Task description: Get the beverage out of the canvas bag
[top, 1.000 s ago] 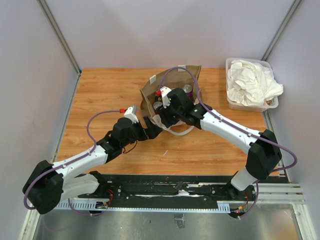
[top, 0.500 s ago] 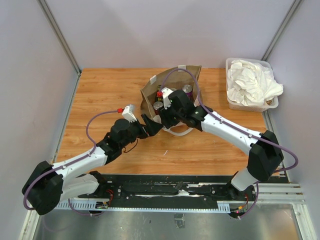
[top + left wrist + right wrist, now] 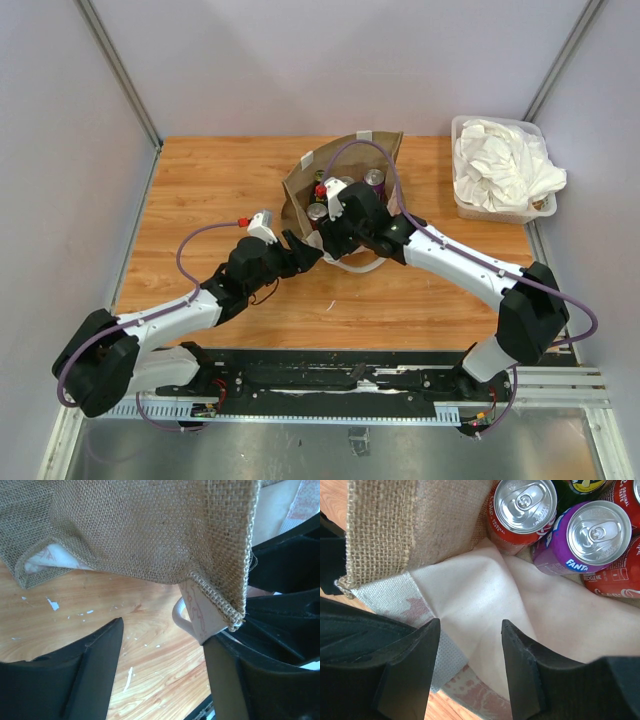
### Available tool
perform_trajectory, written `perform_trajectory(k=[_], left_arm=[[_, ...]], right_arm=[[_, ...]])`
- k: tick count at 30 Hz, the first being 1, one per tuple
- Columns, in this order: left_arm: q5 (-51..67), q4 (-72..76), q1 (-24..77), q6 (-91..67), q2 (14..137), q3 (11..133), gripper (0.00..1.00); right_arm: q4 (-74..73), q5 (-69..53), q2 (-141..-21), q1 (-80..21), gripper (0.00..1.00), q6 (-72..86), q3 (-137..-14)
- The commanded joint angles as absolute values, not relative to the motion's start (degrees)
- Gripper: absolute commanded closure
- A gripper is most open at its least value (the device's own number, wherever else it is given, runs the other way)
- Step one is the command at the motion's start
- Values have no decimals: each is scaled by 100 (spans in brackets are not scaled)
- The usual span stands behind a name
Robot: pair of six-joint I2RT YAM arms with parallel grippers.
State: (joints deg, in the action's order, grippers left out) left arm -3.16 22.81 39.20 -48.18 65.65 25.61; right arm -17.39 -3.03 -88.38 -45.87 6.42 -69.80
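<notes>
The tan canvas bag (image 3: 352, 165) stands open at the table's middle back, with several drink cans inside. In the right wrist view I look down into it: a red cola can (image 3: 522, 507), a purple Fanta can (image 3: 585, 537) and other red cans (image 3: 615, 575) sit at the far side. My right gripper (image 3: 470, 645) is open over the bag's pale lining, short of the cans. My left gripper (image 3: 162, 655) is closing at the bag's near left corner (image 3: 220, 605), its right finger against the pale lining, holding nothing.
A clear plastic bin of white cloths (image 3: 503, 167) stands at the back right. Grey walls close the table's back and sides. White flecks lie on the wood (image 3: 52, 604) near the bag.
My left gripper has begun to close at the bag's edge, edging slightly forward. My right gripper has stayed about where it was over the bag's mouth.
</notes>
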Motion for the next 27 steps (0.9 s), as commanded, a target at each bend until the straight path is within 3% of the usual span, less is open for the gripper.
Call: perform_trajectory(k=[1, 4, 12, 27], left_arm=[[-388, 2450, 3973, -4778, 6646, 2615, 38], [-333, 2452, 3973, -4763, 6664, 2553, 59], [-83, 2427, 3973, -4784, 6672, 2470, 99], [-148, 1575, 4016, -4585, 6203, 2543, 99]], right_arm=[[-1972, -380, -8743, -4674, 46, 710, -6861], [-1977, -334, -8761, -4676, 46, 695, -6903], [-2045, 52, -8716, -4666, 46, 592, -7204], [-1846, 1295, -8708, -4586, 48, 615, -7877]])
